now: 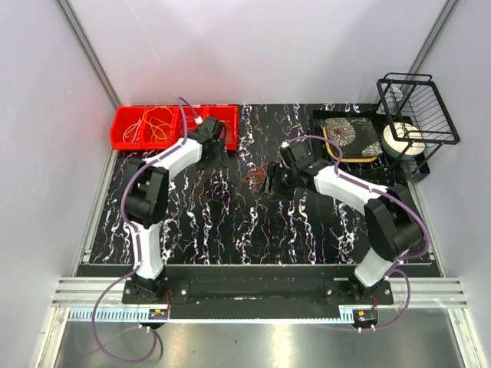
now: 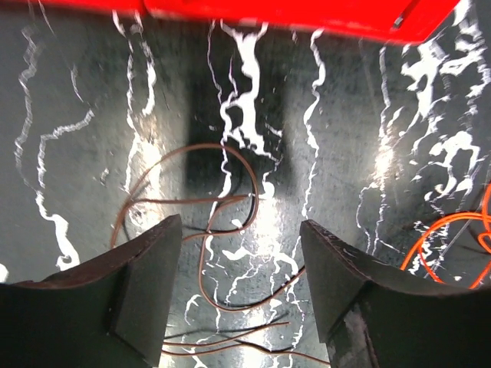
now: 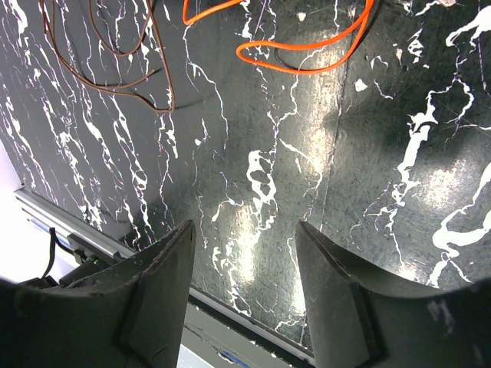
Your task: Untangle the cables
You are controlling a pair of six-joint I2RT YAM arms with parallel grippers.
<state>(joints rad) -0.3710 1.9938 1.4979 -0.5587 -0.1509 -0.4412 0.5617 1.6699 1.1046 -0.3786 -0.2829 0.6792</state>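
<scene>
Left tool (image 2: 239, 230): released, fingers spread wide, nothing held; it hangs low over my black, white-veined counter (image 1: 230, 230), just before the red plastic bin (image 2: 284, 11).
Right tool (image 3: 244, 234): also released and empty, over bare counter.
Cables: a thin brown wire (image 2: 192, 192) loops and crosses itself under my left tool; a thin orange wire (image 3: 307, 57) lies just beyond my right tool, near the brown one.
Contact between them: I cannot tell whether brown and orange cross.
Risk, pinching: closing at the brown crossing could catch two strands and tighten the snarl.
Risk, slipping: the wire lies flat, so my fingers may scrape the counter and miss it.
Risk, dragging: pulling brown could haul orange along if they are hooked together.
</scene>
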